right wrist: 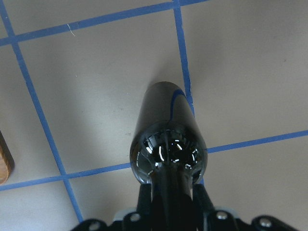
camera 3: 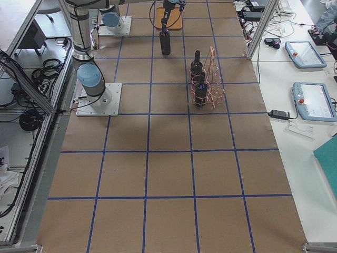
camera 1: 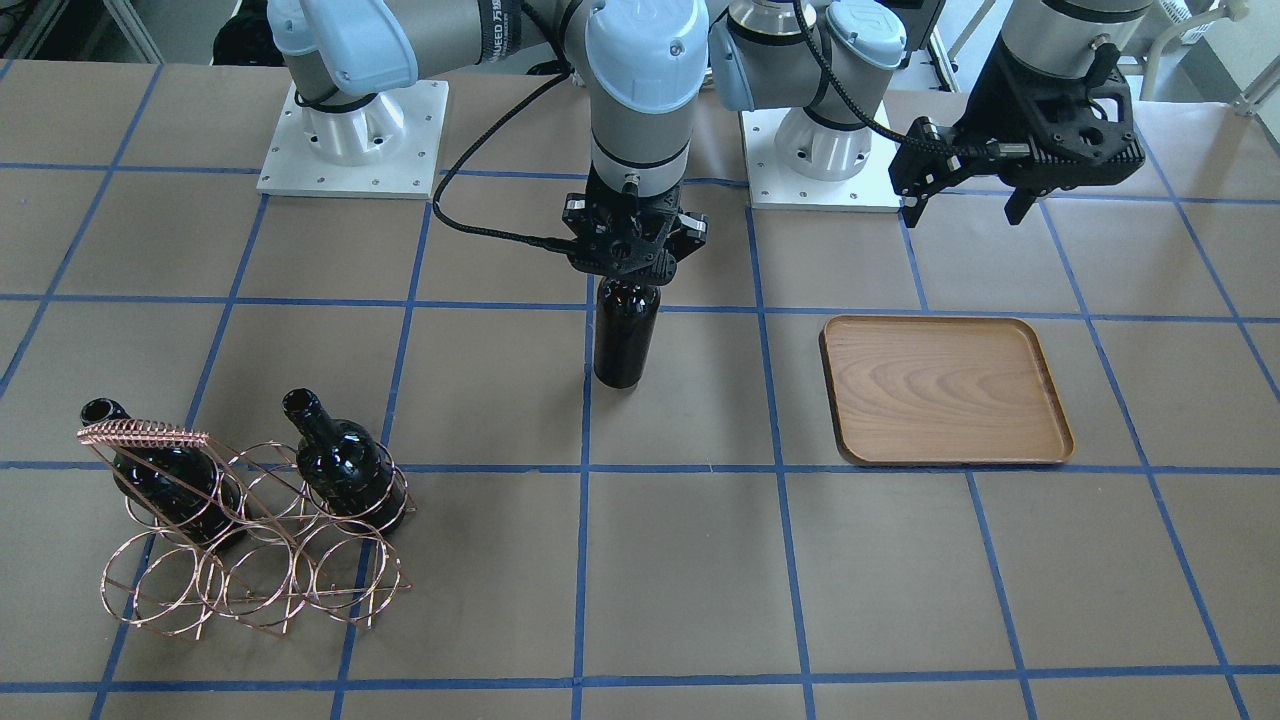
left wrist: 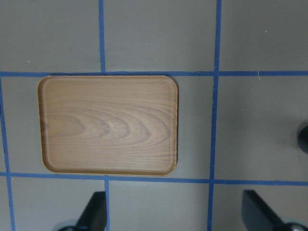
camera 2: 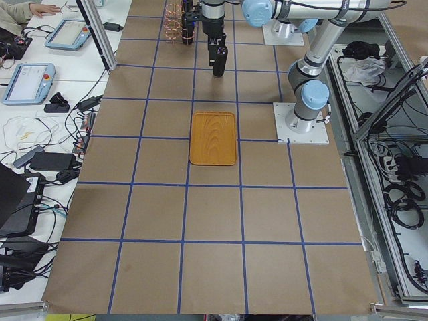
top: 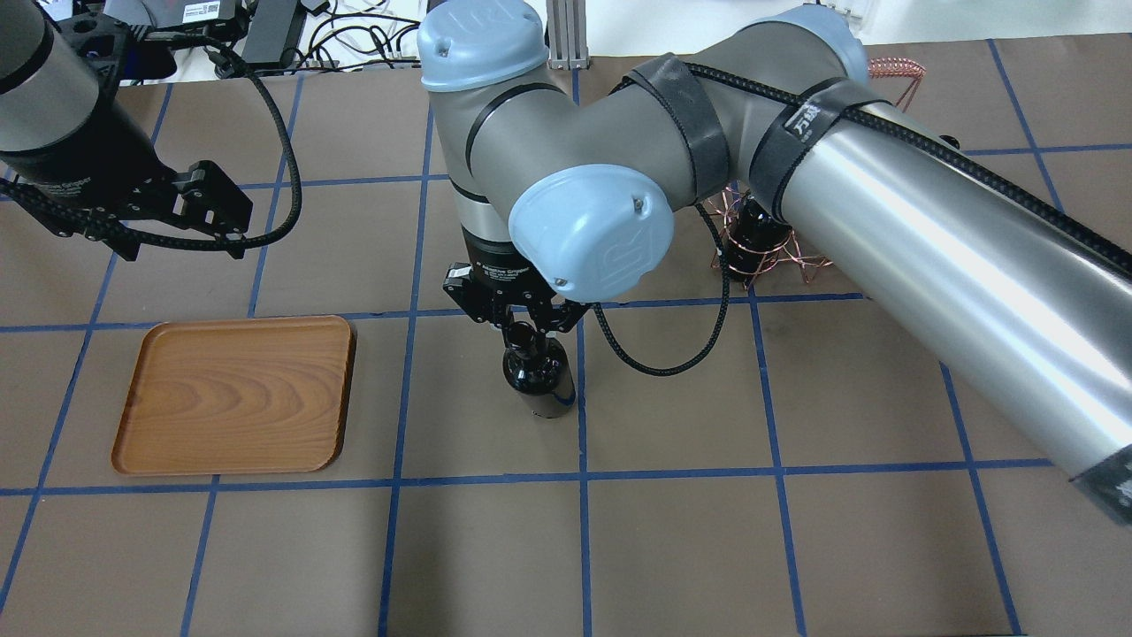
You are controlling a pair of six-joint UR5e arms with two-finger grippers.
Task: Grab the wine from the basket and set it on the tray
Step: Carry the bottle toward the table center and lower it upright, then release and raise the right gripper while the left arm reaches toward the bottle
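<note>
Wine bottle [camera 1: 627, 335] stands upright near the middle of the table [camera 1: 700, 580], well clear of both the basket [camera 1: 250, 560] and the tray [camera 1: 945, 390]. The right gripper [camera 1: 628, 275] comes straight down on it, jaws closed around the slim neck just above the shoulder. Its base sits right at a blue tape line [camera 1: 583, 520]; whether the glass touches the paper or hangs just above it cannot be told. Bare brown table lies on every side of the bottle, and the stretch between it and the tray's nearest short edge holds only one crossing tape line. The tray lies flat across two grid squares with its long sides close along the tape and its low rim and rounded corners fully in view. The left gripper [camera 1: 967, 210] hovers above the table beyond the tray's robot-side edge, jaws spread wide and holding nothing. In its wrist view the two dark fingertips [left wrist: 94, 211] show far apart below the tray. The basket sits toward the table's far corner on the right arm's side, near the operators' edge. Two more bottles [camera 1: 345, 465] stand in its rings, apart from each other, on the robot side of the coil-wrapped handle bar [camera 1: 140, 433].
</note>
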